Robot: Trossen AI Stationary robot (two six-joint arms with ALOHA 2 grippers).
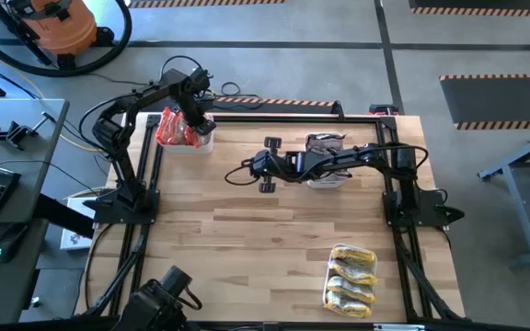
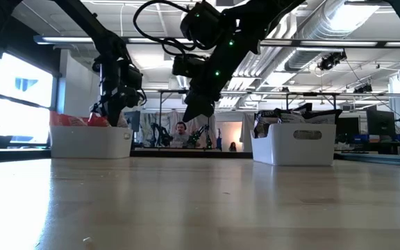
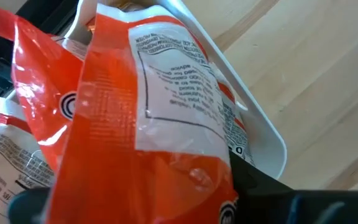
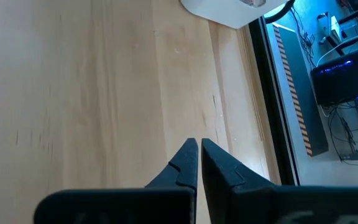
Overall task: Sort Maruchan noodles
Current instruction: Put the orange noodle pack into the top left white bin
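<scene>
Upper left of the high view, the left pincer hangs right over the bin holding the red packets. Its wrist view is basically filled with one red packet sitting between the dark fingers, above the bin's white rim. I honestly can't tell if the jaws have let go or are only loosely on it. If it's dropping this one, I'd open wide, then lift straight up so the crinkly plastic doesn't snag and get dragged back out.

Middle of the frame, the right pincer is stretched out over bare surface with its jaws pinched together and nothing in them. Just right of it sits the bin with the dark packets. Lower right, the yellow packets lie stacked in their own bin.
</scene>
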